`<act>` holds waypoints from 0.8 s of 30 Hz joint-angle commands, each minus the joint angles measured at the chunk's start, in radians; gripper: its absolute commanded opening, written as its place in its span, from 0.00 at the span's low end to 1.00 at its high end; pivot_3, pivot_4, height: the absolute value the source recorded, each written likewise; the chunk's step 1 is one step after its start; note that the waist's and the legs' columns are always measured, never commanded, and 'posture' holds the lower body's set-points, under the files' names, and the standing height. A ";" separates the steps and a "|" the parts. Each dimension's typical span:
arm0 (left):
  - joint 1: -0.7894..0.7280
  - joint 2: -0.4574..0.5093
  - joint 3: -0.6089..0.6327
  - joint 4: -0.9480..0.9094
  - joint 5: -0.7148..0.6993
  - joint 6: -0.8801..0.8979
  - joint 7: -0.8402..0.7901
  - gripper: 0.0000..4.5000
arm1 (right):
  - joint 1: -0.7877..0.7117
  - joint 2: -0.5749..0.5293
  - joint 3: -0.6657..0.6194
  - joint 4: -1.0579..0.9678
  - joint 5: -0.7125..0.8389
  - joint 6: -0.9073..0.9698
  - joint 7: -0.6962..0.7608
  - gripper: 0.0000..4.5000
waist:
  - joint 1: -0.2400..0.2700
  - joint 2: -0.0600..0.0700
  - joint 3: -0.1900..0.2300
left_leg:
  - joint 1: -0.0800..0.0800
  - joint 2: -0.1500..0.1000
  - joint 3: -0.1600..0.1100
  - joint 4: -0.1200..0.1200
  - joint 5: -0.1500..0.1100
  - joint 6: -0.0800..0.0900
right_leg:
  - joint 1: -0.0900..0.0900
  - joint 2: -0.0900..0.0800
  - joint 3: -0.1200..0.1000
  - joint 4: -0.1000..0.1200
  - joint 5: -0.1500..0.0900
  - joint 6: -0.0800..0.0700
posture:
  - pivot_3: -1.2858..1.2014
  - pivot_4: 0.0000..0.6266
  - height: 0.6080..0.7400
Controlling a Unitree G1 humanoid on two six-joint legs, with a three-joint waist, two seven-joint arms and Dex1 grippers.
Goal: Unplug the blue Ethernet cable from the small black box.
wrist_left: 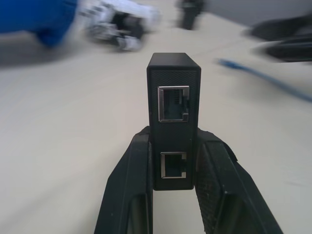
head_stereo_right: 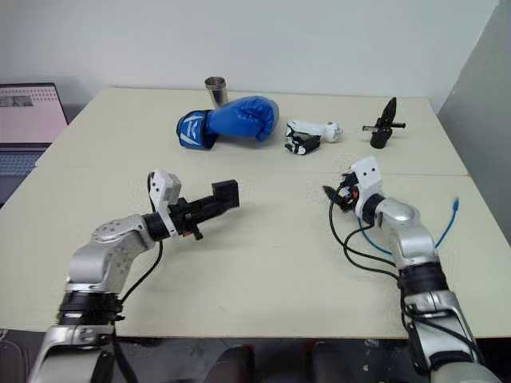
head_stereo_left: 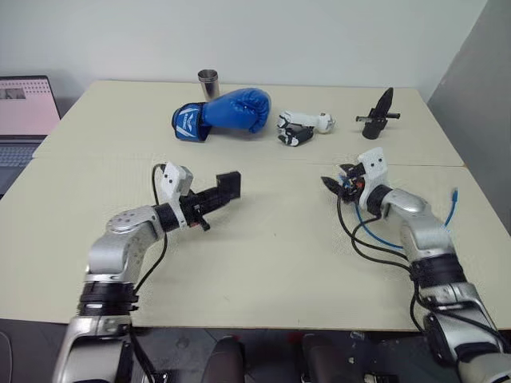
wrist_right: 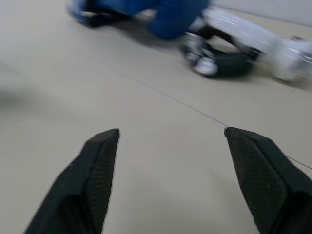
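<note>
Left hand (wrist_left: pixel 173 161) pinches the small black box (wrist_left: pixel 173 105), both ports empty. Your right hand (wrist_right: pixel 170 134) gapes wide, and the blue Ethernet cable (head_stereo_left: pixel 382 237) lies limp, light, beside it.

Small black box (wrist_left: pixel 173 122) held above table, ports empty, blue Ethernet cable (head_stereo_left: pixel 452 209) lying unplugged
</note>
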 commanded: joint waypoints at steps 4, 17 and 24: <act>-0.027 -0.061 0.045 0.236 0.139 -0.311 0.219 0.17 | 0.004 -0.013 0.147 -0.324 0.047 0.155 0.089 0.86 | -0.002 0.000 0.000 | 0.001 0.000 0.000 0.000 0.000 0.000 | 0.001 0.000 0.000 0.000 0.000 0.000 | 0.52 0.24 1.00; -0.035 -0.086 0.076 0.494 0.165 -0.370 0.338 0.46 | -0.012 0.000 0.212 -0.308 -0.026 0.141 0.118 0.87 | -0.004 0.000 -0.001 | 0.007 -0.001 0.000 0.000 0.000 0.000 | 0.006 0.000 0.000 0.001 0.000 0.001 | 0.52 0.24 1.00; 0.004 -0.091 0.085 0.425 0.150 -0.357 0.326 0.80 | -0.002 0.001 0.206 -0.313 -0.041 0.140 0.115 0.87 | -0.010 0.000 -0.001 | 0.010 0.000 0.000 -0.001 0.000 0.000 | 0.009 0.001 0.000 0.001 0.000 0.001 | 0.52 0.24 1.00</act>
